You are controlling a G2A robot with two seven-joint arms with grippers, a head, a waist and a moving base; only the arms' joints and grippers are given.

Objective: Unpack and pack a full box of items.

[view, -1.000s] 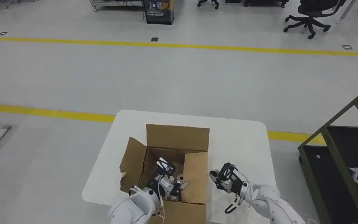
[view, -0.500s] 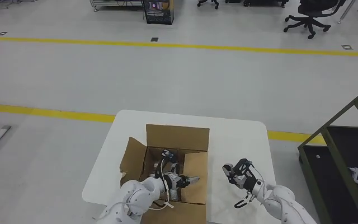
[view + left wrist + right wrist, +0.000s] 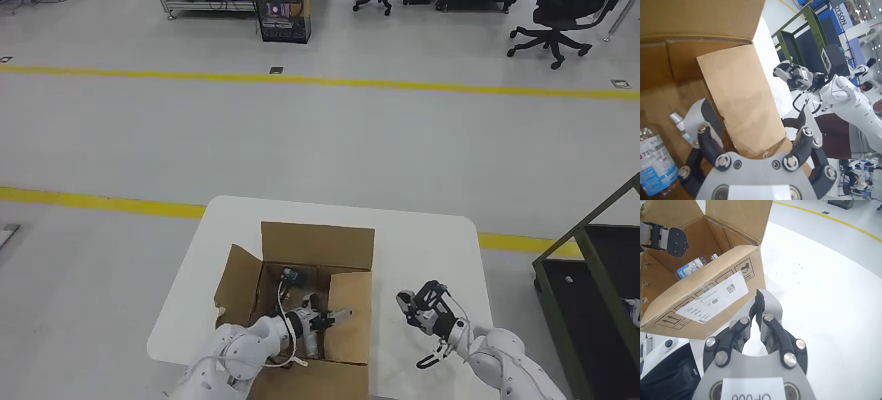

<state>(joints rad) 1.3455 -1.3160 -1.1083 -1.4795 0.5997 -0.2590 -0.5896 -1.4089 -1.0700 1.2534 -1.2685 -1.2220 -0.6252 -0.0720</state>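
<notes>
Brown cardboard box [image 3: 317,246] — plain white table [image 3: 425,250]

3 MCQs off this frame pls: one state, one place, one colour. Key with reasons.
1. The right gripper, over the white table, is: A) wide open B) shut on a bottle C) shut, empty
2. The clear plastic bottle with a blue-and-white label lies: A) on the table B) inside the open brown cardboard box C) on the box's rim
3. The long floor lines are: A) red B) yellow C) blue
Key: 1 C, pads meet, nothing between; 2 B, wrist views show it down in the box; 3 B, both stripes are yellow.
</notes>
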